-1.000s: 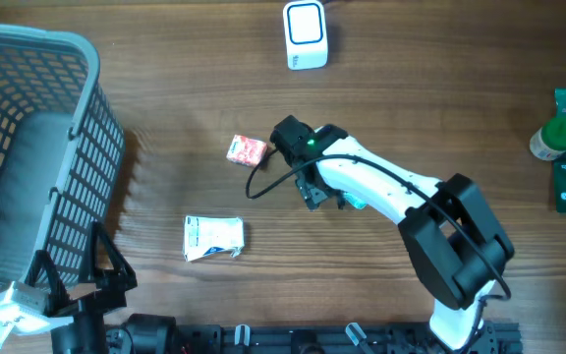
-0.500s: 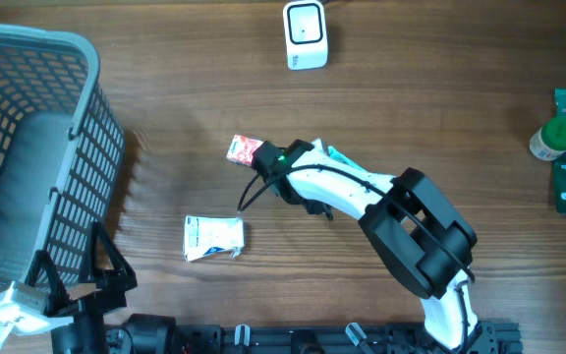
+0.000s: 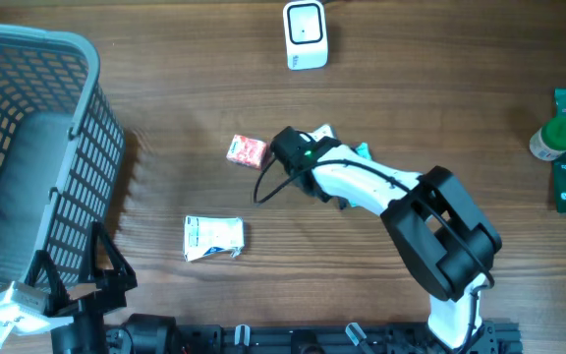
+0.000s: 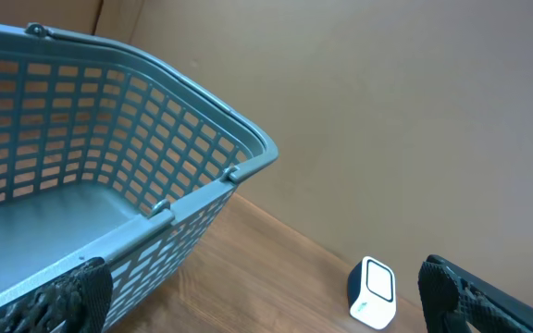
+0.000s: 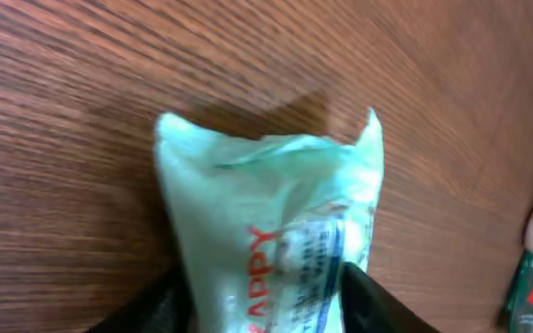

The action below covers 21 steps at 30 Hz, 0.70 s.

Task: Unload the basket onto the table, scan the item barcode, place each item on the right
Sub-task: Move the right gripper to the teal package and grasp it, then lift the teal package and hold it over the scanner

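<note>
The right fingers (image 5: 378, 310) grip the pale green packet (image 5: 266, 203) by its sides, its length pointing away from them; the scanner (image 3: 305, 34) stands well apart.

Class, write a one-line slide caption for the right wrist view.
Right fingers pinching a pale green packet with red lettering, wooden table behind.

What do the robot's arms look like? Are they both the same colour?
The right arm is white with chunky black joints, a looping black cable and a small green light. The left arm looks mostly black, with a white piece; its fingers are black and bumpy.
</note>
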Each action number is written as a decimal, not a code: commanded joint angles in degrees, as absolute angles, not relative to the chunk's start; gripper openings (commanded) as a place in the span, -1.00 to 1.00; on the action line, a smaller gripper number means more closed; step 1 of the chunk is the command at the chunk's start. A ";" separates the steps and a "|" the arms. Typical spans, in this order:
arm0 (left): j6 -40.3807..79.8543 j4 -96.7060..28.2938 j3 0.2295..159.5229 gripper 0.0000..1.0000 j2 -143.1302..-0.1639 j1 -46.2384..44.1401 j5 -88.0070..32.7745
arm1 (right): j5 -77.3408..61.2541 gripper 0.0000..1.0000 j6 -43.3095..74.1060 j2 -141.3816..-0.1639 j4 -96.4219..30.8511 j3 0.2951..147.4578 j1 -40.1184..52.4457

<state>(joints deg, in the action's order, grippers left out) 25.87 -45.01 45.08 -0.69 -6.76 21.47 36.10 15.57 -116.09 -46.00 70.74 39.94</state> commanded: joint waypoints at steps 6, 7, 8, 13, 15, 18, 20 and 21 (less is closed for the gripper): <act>26.17 -44.91 44.88 1.00 -0.54 -7.07 21.02 | 5.54 -0.91 16.69 -120.11 -48.69 70.50 38.96; 26.17 -44.91 44.88 1.00 -0.54 -7.07 21.02 | -2.17 -0.91 16.16 -118.54 -52.66 75.09 38.92; 26.17 -44.91 44.88 1.00 -0.54 -7.07 21.02 | -11.55 -0.91 12.56 -116.62 -55.88 79.29 38.92; 26.17 -44.91 44.88 1.00 -0.54 -7.07 21.02 | -54.37 -0.91 2.72 -108.75 -57.76 85.97 32.51; 26.17 -44.91 44.88 1.00 -0.54 -7.07 21.02 | -62.06 -0.91 1.58 -109.93 -53.91 82.46 30.00; 26.17 -44.91 44.88 1.00 -0.54 -7.07 21.02 | -67.88 -0.91 2.17 -112.16 -46.35 75.44 27.99; 26.17 -44.91 44.88 1.00 -0.54 -7.07 21.02 | -68.60 -0.91 4.78 -113.16 -38.41 70.76 26.87; 26.17 -44.91 44.88 1.00 -0.54 -7.07 21.02 | -67.57 -0.91 5.54 -113.73 -35.94 69.60 26.39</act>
